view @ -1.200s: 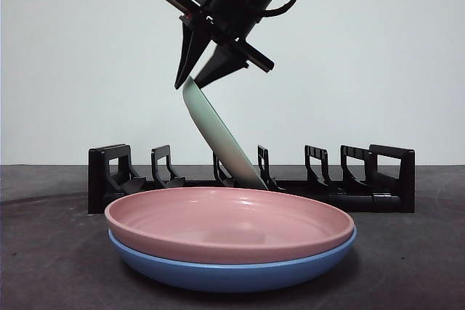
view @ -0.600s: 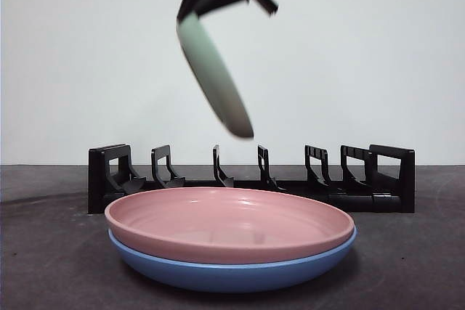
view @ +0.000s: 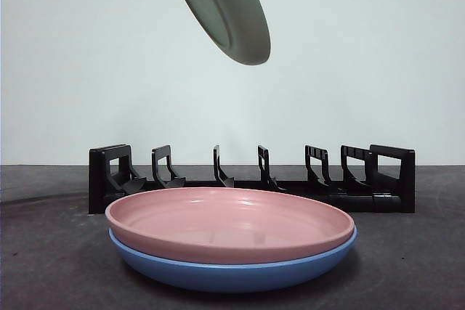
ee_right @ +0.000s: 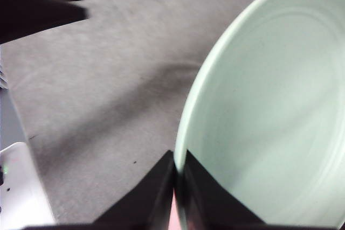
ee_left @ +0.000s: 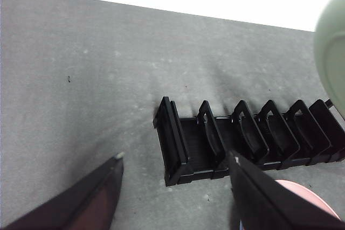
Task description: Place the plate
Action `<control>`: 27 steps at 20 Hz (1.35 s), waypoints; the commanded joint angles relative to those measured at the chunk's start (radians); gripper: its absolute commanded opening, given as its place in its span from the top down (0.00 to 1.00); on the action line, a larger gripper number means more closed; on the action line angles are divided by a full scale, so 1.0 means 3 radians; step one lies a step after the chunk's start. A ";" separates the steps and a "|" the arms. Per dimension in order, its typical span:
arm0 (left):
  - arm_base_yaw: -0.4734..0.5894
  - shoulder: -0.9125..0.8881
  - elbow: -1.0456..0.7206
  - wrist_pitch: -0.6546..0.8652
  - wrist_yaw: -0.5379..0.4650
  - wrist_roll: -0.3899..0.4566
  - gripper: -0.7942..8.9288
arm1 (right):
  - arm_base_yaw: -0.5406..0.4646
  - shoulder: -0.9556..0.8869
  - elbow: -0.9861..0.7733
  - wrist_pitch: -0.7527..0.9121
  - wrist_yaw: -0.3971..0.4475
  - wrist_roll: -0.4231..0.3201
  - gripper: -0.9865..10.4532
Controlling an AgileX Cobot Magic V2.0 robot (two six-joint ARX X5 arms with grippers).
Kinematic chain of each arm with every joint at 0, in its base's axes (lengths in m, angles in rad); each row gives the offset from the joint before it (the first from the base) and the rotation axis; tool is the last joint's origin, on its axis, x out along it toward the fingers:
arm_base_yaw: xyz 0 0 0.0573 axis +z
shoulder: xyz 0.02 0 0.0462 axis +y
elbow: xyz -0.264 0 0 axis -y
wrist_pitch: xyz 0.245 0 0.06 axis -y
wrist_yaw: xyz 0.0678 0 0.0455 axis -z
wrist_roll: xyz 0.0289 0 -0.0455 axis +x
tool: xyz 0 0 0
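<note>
A pale green plate (view: 225,5) hangs tilted high above the black dish rack (view: 251,183), clear of its slots. My right gripper (ee_right: 179,173) is shut on the green plate's rim (ee_right: 269,106); the gripper itself is above the top edge of the front view. My left gripper (ee_left: 176,156) is open and empty, held above the table beside one end of the rack (ee_left: 242,138). The green plate's edge also shows in the left wrist view (ee_left: 334,52).
A pink plate (view: 229,223) lies stacked in a blue plate (view: 232,270) on the dark table in front of the rack. The pink plate's rim shows in the left wrist view (ee_left: 302,192). The left arm's jaws show in the right wrist view (ee_right: 38,4).
The green plate has been lifted out of a middle rack slot and carried up and across. The gripper holding it has left the front view's top edge.
</note>
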 commanded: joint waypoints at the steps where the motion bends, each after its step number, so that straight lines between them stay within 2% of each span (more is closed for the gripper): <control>1: 0.0001 0.0015 0.0046 0.0047 0.0004 0.0019 0.60 | 0.0174 -0.0384 -0.0561 0.0292 0.0181 -0.0065 0.90; 4: 0.0001 0.0015 0.0046 0.0047 0.0004 0.0019 0.60 | 0.0429 -0.0832 -0.1198 0.0519 0.0559 -0.0092 0.90; 8: 0.0001 0.0018 0.0046 0.0045 0.0004 0.0019 0.60 | 0.0851 -0.1138 -0.1815 0.0615 0.1062 -0.0108 0.90; 12: 0.0000 0.0018 0.0046 0.0034 0.0004 0.0019 0.60 | 0.1301 -0.1141 -0.2257 0.0622 0.1280 -0.0097 0.90; 14: 0.0001 0.0018 0.0046 0.0034 0.0004 0.0018 0.60 | 0.1508 -0.1109 -0.2402 0.0617 0.1480 -0.0123 0.90; 18: 0.0000 0.0018 0.0046 0.0025 0.0004 0.0017 0.60 | 0.1714 -0.0921 -0.2450 0.0622 0.1621 -0.0245 0.90; 27: 0.0001 0.0018 0.0046 0.0025 0.0004 0.0019 0.60 | 0.1743 -0.0252 -0.2449 0.0671 0.1629 -0.0950 0.90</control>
